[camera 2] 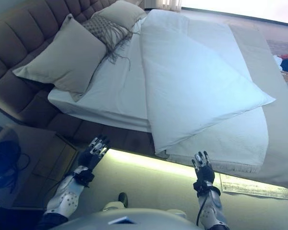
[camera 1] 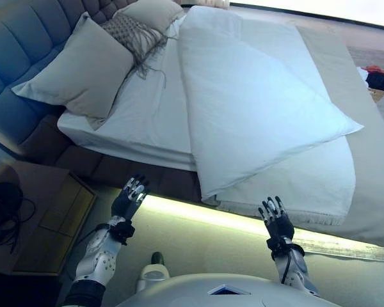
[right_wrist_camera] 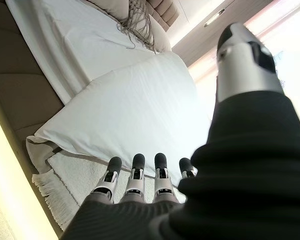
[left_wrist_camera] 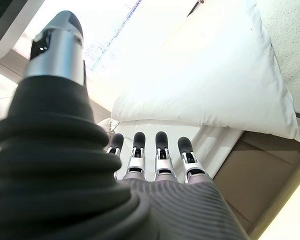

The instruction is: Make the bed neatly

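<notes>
Duvet [camera 1: 256, 109]: on bed [camera 1: 371, 166], folded back askew, corner hanging over near edge. We judge it soft, light, limp; grip at that corner. Left hand [camera 1: 129, 199], right hand [camera 1: 276, 220]: fingers straight, empty, short of duvet.

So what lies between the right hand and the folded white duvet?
In the left eye view, only the fringed edge of a cream blanket separates the open right hand from the duvet.
</notes>
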